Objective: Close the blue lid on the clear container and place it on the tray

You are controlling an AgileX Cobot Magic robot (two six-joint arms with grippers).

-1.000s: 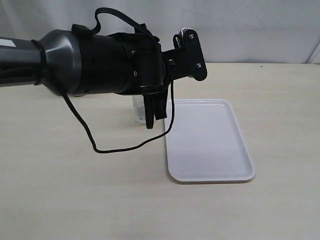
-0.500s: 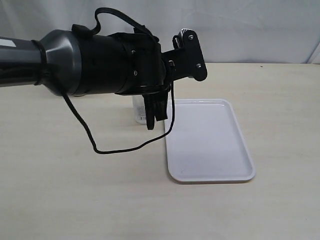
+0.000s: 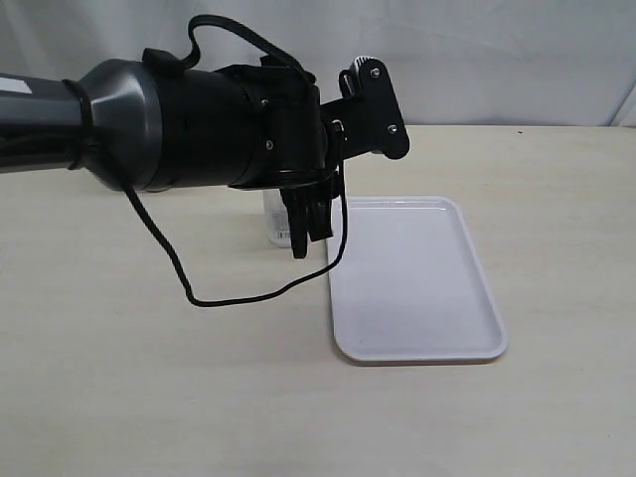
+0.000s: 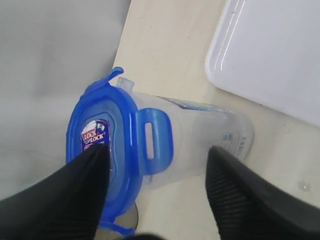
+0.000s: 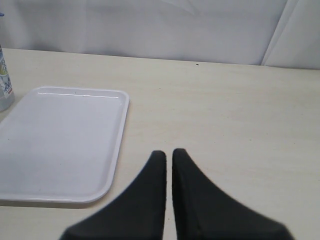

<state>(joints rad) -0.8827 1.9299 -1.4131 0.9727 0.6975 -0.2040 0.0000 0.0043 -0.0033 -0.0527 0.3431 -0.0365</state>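
Note:
In the left wrist view the blue lid (image 4: 107, 150) sits on top of the clear container (image 4: 200, 135), which stands on the table beside the tray (image 4: 270, 50). One lid tab (image 4: 155, 140) is folded down the container's side; another sticks out at the far edge. My left gripper (image 4: 157, 152) is open above the container, one finger (image 4: 75, 195) over the lid's sticker and the other beside the container's wall. In the exterior view the left arm hides most of the container (image 3: 277, 227), left of the white tray (image 3: 412, 288). My right gripper (image 5: 169, 154) is shut on nothing above bare table.
A black cable (image 3: 199, 288) loops down from the left arm to the table in front of the container. A white curtain (image 3: 497, 50) backs the table. The tray (image 5: 60, 140) holds nothing; the container's base (image 5: 5, 85) shows at its far corner.
The left wrist has turned slightly, shifting its camera mount a little up and left. The container, tray and right gripper have not moved.

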